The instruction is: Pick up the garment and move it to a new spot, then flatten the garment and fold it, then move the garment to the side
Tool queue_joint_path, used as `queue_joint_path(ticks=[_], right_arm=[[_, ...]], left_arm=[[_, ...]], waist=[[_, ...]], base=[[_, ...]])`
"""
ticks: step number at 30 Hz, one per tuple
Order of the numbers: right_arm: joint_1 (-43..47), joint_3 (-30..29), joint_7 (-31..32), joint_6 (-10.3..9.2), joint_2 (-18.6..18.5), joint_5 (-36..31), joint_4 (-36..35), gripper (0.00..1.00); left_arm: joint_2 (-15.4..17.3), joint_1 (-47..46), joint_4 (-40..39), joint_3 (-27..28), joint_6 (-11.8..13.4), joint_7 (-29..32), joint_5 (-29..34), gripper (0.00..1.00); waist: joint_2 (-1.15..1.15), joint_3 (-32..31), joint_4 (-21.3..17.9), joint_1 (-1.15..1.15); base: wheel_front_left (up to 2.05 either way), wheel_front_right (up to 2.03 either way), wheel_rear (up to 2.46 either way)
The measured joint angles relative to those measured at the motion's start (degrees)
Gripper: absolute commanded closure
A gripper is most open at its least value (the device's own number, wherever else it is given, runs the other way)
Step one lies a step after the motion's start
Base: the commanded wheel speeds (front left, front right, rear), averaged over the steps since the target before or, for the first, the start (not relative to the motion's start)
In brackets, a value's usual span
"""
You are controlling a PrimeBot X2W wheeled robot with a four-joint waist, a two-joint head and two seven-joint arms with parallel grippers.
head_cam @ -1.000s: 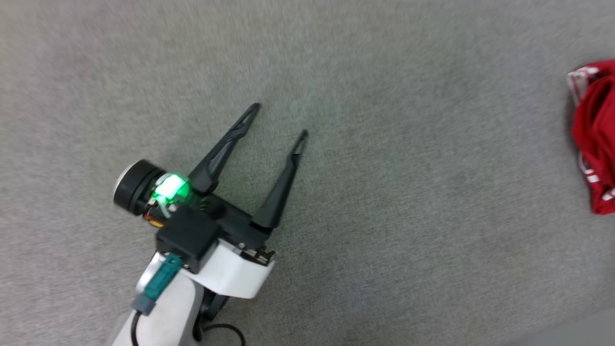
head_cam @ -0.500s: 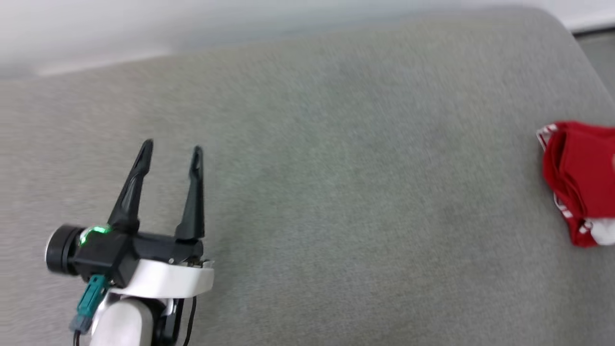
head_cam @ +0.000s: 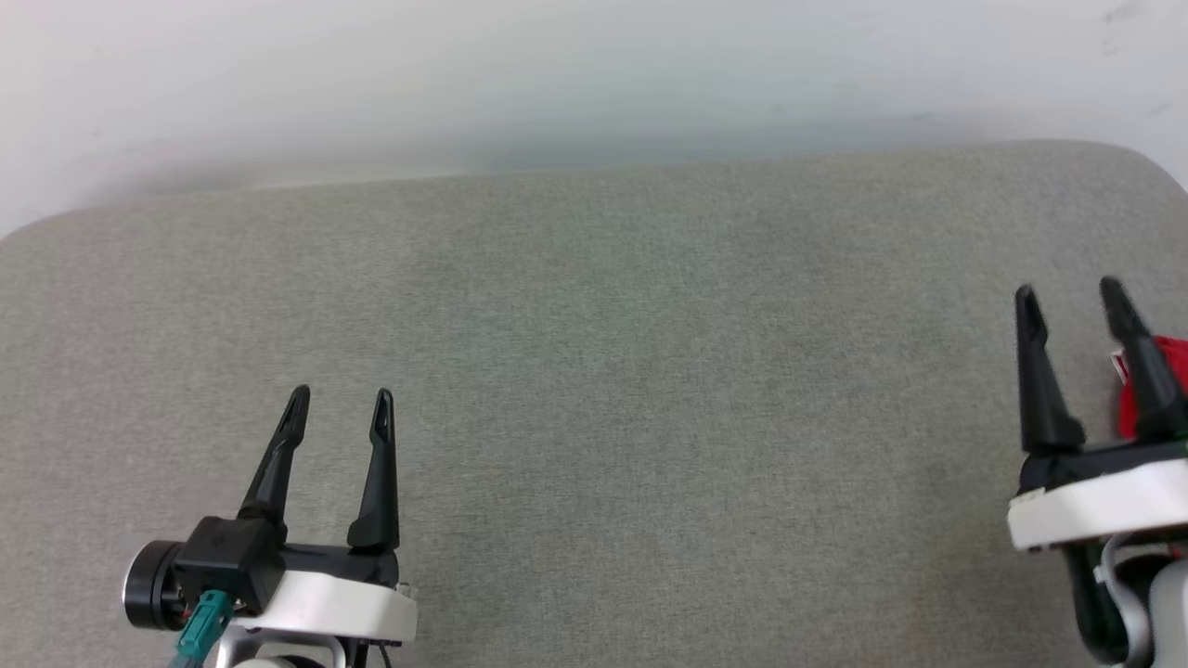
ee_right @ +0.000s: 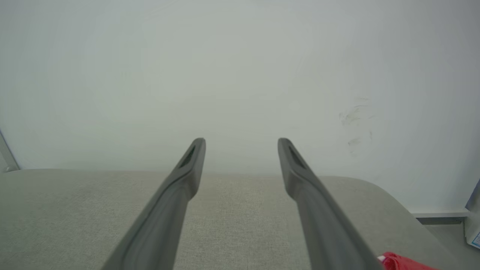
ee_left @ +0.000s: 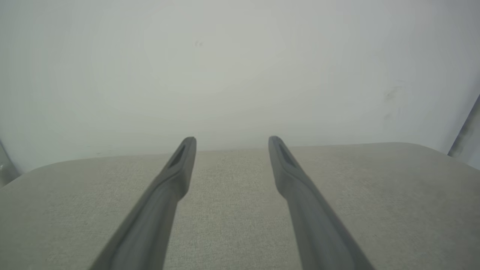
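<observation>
1. Padded surface [head_cam: 631, 371]: grey woven cloth, matt, with a fine grainy weave.
2. Wall [head_cam: 557, 74]: white, smooth and matt, with faint dark scuffs in the right wrist view.
3. Left gripper [head_cam: 341, 399] and right gripper [head_cam: 1066, 289]: fingers look like dark plastic, smooth and matt.
4. Wrist shell [head_cam: 325, 598]: white plastic, smooth, with a slight sheen.
5. Garment [head_cam: 1171, 357]: red cloth, soft and matt.
6. Connector [head_cam: 200, 631]: teal plastic, smooth.

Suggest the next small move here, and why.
Probably turn right toward the red garment: it is mostly hidden behind the right gripper at the picture's edge, so its state is unreadable. That gripper and the left gripper are open, empty.
</observation>
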Motion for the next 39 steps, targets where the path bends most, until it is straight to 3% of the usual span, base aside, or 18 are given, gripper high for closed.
queue_joint_path(ticks=[10,37,38,39], right_arm=[[4.08,2.81,-5.73,0.0,3.61,-1.62,6.06,0.0],[3.53,3.7,-8.02,0.0,4.25,-1.23,8.38,0.0],[3.53,3.76,-8.03,0.0,4.25,-1.24,8.43,1.0],[3.68,3.78,-8.02,0.0,4.27,-1.2,8.67,1.0]], left_arm=[[-1.24,2.17,1.74,1.98,-1.21,0.0,0.47,0.0],[-2.23,2.82,1.49,3.81,-1.55,0.0,1.41,0.0],[-2.24,2.81,1.38,3.82,-1.58,0.0,1.32,1.0],[-2.25,2.84,1.64,3.81,-1.57,0.01,1.25,1.0]], waist=[[0.0,-2.01,1.45,0.01],[0.0,-2.28,1.12,0.02],[0.0,-2.29,1.09,0.02],[0.0,-2.29,1.08,0.02]], base=[[0.0,0.0,0.0],[0.0,0.0,0.0],[0.0,0.0,0.0],[0.0,0.0,0.0]])
